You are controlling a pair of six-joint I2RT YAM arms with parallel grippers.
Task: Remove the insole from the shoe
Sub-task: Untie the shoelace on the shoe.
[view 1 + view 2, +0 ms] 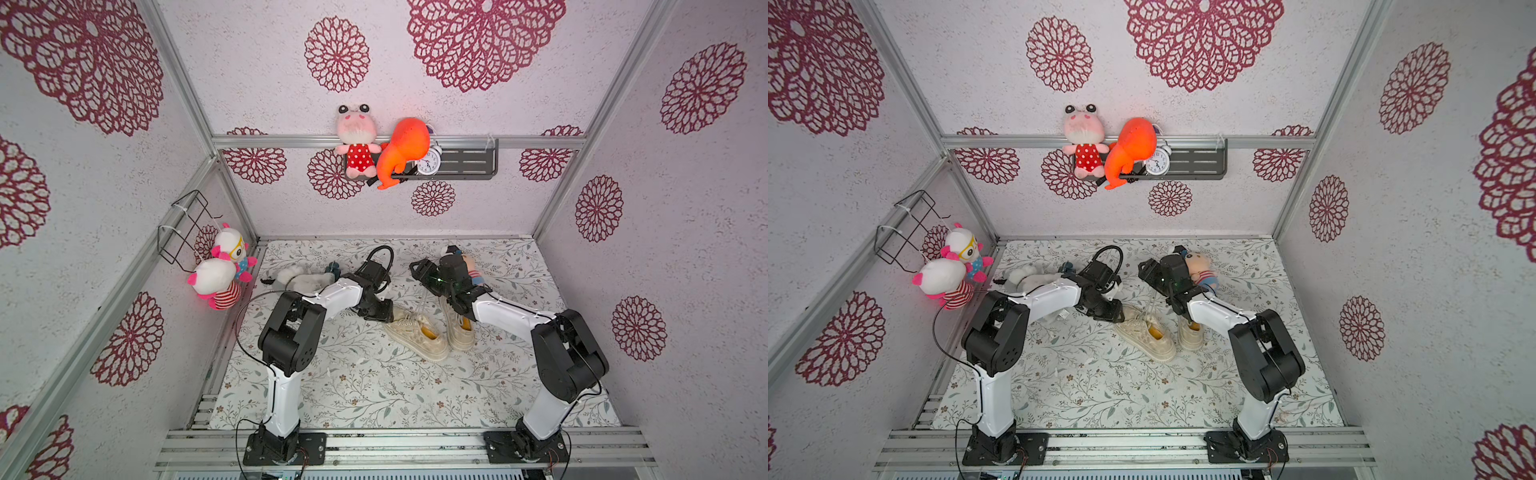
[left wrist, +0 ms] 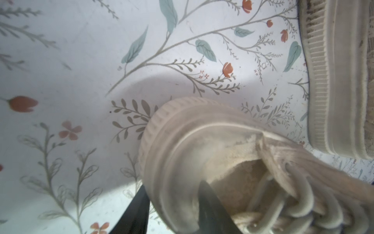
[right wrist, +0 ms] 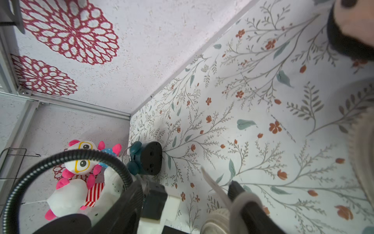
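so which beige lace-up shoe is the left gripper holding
The beige lace-up shoe lying diagonally mid-table; the left gripper pinches its toe. The other shoe sits under the right arm.

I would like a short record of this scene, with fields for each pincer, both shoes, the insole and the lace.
left pincer: shut on the toe of the angled shoe
right pincer: raised above the table, open
lace: draped over one right finger
second shoe: beside the angled shoe, partly under the right arm
insole: yellow, inside the angled shoe, not yet removed
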